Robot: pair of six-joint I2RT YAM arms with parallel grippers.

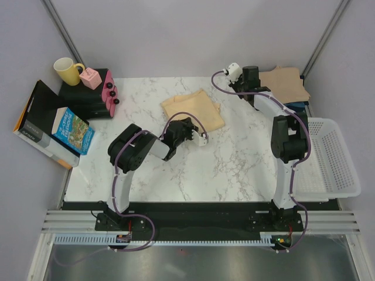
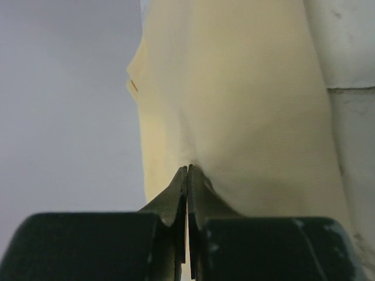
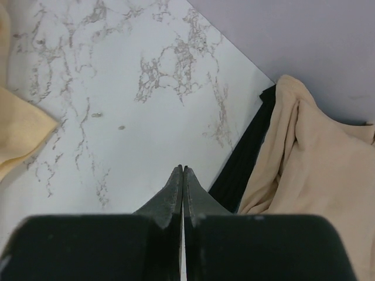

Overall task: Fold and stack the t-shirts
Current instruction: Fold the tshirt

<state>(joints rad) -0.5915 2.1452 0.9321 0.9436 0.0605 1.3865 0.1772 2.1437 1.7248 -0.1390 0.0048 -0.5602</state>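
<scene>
A pale yellow-cream t-shirt [image 1: 196,108] lies folded on the marble table at back centre. It fills the left wrist view [image 2: 252,99], and a corner shows in the right wrist view [image 3: 17,129]. My left gripper [image 1: 186,123] is at its near edge, shut and empty over the fabric [image 2: 187,167]. A tan-beige t-shirt [image 1: 287,85] lies folded at the back right on a black one [image 3: 246,158]. A teal one [image 1: 299,106] peeks out beneath. My right gripper [image 1: 243,88] is shut and empty over bare marble [image 3: 183,168], just left of that pile.
A white mesh basket [image 1: 331,158] stands at the table's right edge. At the back left are a yellow mug [image 1: 67,70], a pink item [image 1: 91,78] on a black box, and books [image 1: 73,130]. Walls enclose the back and sides.
</scene>
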